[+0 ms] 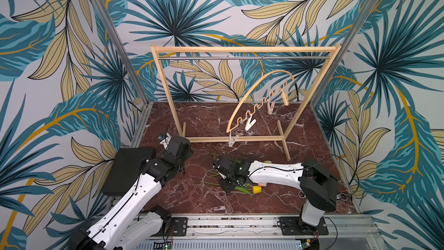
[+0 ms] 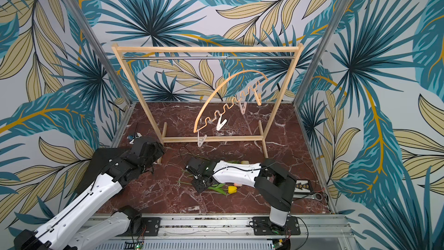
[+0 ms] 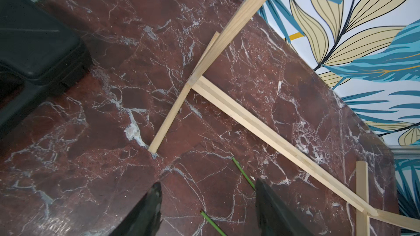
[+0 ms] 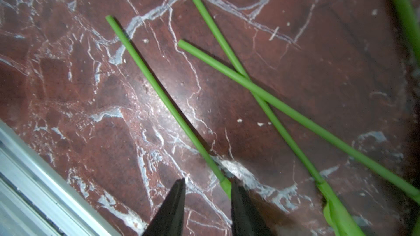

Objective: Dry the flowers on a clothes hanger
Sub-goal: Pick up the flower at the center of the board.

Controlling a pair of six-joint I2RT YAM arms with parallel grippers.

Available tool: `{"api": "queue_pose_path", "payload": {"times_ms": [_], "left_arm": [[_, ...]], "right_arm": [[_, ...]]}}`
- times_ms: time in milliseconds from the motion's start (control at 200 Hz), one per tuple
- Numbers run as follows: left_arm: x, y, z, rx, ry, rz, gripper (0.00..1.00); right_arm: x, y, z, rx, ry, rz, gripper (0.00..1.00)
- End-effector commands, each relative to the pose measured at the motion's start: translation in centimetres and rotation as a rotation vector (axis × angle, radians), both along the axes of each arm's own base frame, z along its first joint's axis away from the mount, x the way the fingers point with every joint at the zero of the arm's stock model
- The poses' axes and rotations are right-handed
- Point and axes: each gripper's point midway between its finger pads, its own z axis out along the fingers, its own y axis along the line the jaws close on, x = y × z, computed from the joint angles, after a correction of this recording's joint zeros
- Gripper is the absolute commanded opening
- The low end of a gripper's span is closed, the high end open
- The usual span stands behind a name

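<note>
Toward the front edge of the bench [image 1: 192, 203], the flowers [image 1: 243, 189] were found lying flat, none yet hung; the yellow head [image 1: 256, 189] and a pink head [image 1: 262, 184] lay just beside the right arm, and the stems ran away from them toward the left arm's side; right over those stems the right end effector [image 4: 208, 181] was held low, its jaws partly apart and nothing gripped; one stem [image 4: 163, 94] was seen passing between them, close against one finger [image 4: 242, 210] with a clear gap to the other; its long axis ran out ahead of the fingertips at a slant, so a closing was judged to fall roughly across it; two more stems [image 4: 295, 115] lay crossed to one side. Somewhat farther back the left end effector [image 3: 208, 183] was held wide open and empty above bare bench, only cut stem ends [image 3: 243, 172] being caught in its wrist view; the right arm was therefore judged the nearer. Farthest back, the clothes hanger [image 1: 240, 102] was hung by its hook on the rail of the rack [image 1: 242, 49], tilted, its white clips [image 1: 249, 124] empty, well above and apart from the flowers.
</note>
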Motion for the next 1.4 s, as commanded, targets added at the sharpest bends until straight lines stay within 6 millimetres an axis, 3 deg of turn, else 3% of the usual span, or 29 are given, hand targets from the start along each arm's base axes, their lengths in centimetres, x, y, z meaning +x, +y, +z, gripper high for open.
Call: {"api": "queue_pose_path", "payload": {"times_ms": [0, 175, 441, 781, 972, 1132, 1257, 1392], "left_arm": [[-0.6, -0.2, -0.6, -0.016, -0.009, -0.026, 0.67], [-1.1, 1.0, -0.2, 0.011, 0.016, 0.037, 0.67], [-0.9, 0.7, -0.2, 0.004, 0.007, 0.022, 0.62], [-1.1, 1.0, 0.1, 0.013, 0.002, 0.029, 0.58], [-1.2, 0.9, 0.7, 0.003, -0.009, 0.02, 0.58], [-0.9, -0.1, 1.6, -0.033, -0.021, -0.021, 0.54], [-0.3, -1.8, 3.1, -0.113, -0.072, -0.077, 0.52], [0.6, -4.9, 4.7, -0.254, -0.159, -0.188, 0.53]], "right_arm": [[0.2, 0.4, -1.7, -0.074, 0.007, 0.052, 0.35], [0.0, -0.1, -2.3, -0.141, 0.024, 0.104, 0.3], [-0.9, -0.4, -3.8, -0.155, 0.06, 0.139, 0.21], [-1.0, 0.2, -2.8, -0.133, 0.046, 0.185, 0.01], [-0.3, 2.1, 0.7, -0.057, -0.016, 0.233, 0.0], [1.3, 3.6, 6.0, 0.02, -0.13, 0.25, 0.0], [2.7, 4.8, 10.0, 0.101, -0.218, 0.22, 0.0], [3.8, 6.3, 13.1, 0.211, -0.221, 0.173, 0.0]]}}
